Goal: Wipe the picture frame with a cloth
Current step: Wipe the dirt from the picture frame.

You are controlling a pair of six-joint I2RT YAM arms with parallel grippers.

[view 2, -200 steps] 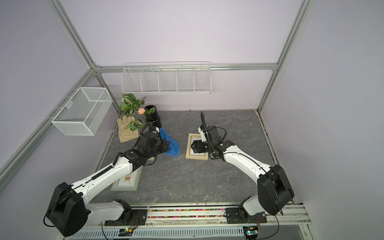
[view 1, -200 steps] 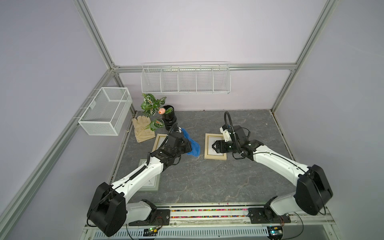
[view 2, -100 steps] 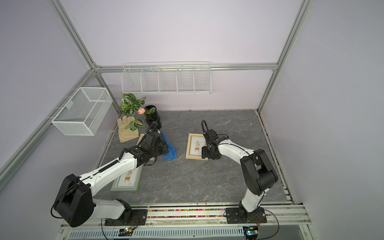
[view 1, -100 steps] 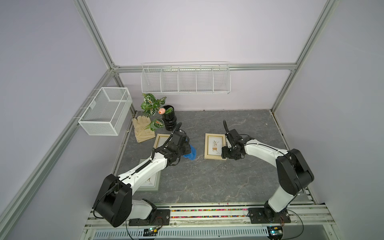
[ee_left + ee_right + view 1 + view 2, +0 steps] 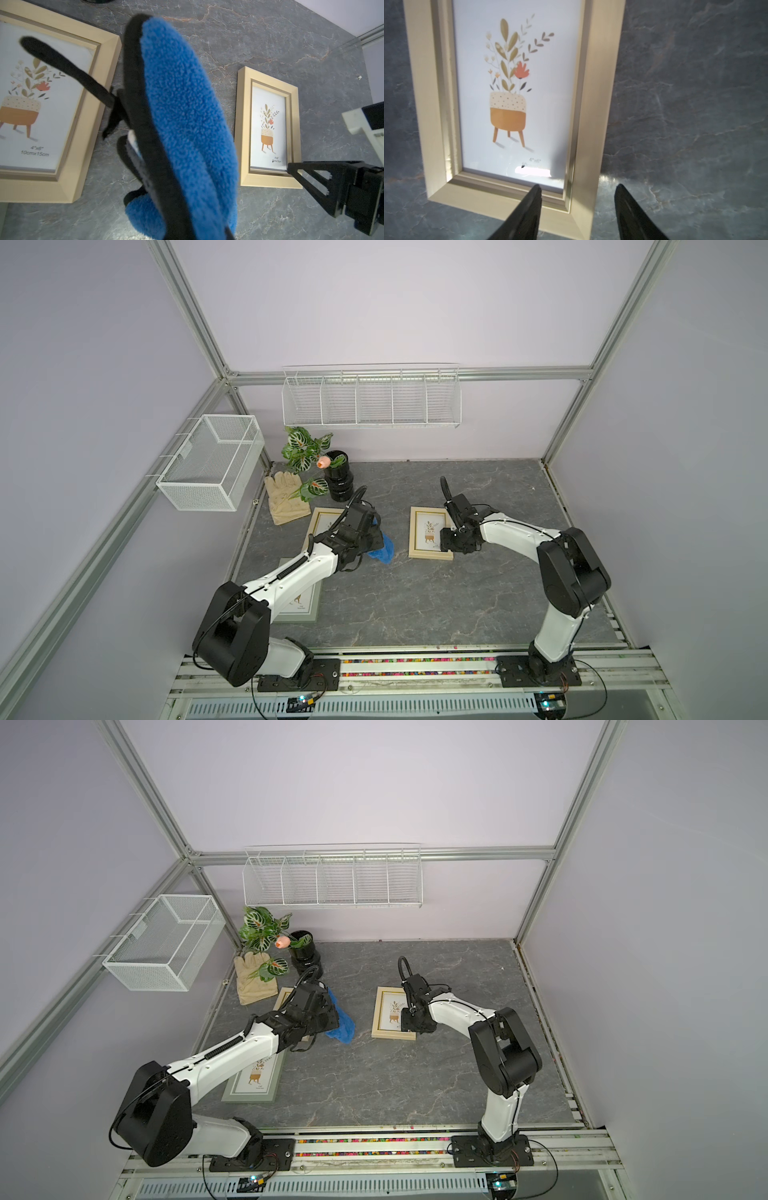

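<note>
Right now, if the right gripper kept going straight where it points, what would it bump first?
Most likely the picture frame: the right gripper's open jaws aim at its corner, one finger over the border, one over the table beside it.

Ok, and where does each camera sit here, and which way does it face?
Top views: high over the front rail, looking down toward the back wall; left arm and right arm whole.
Left wrist: on the left arm, looking down past the blue cloth in the left gripper; the right gripper shows too.
Right wrist: on the right arm, looking down at the picture frame; its two fingertips show.
Shared: all views show that frame.
</note>
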